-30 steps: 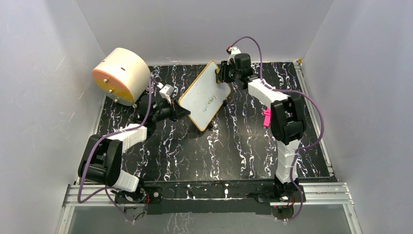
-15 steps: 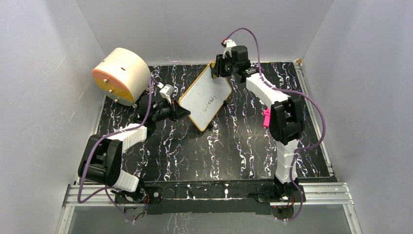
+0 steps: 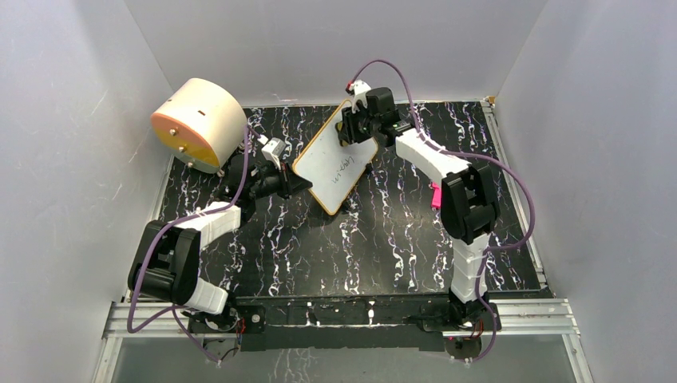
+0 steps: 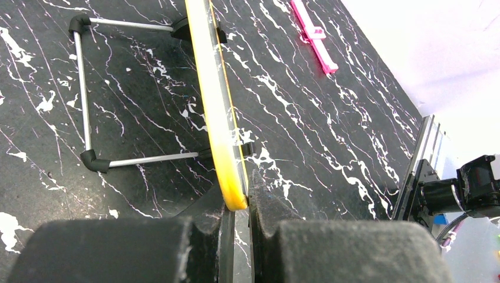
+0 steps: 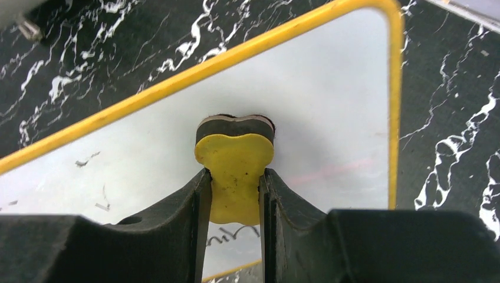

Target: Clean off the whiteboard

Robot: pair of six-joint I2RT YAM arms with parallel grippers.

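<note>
Top external view: we see the whiteboard (image 3: 329, 159) standing tilted on the table (image 3: 383, 239), with a wire stand (image 4: 82, 97) behind it and dark writing (image 3: 346, 169) on its face. A cream cylinder (image 3: 199, 121) lies well to the board's left. A pink clip (image 3: 435, 198) lies to its right, partly hidden by our right arm. Our left gripper (image 3: 297, 183) is clamped tight on the board's left frame edge. Our right gripper (image 3: 351, 132) is closed on a yellow eraser (image 5: 234, 168), which presses on the board's face near its upper corner, above the writing.
</note>
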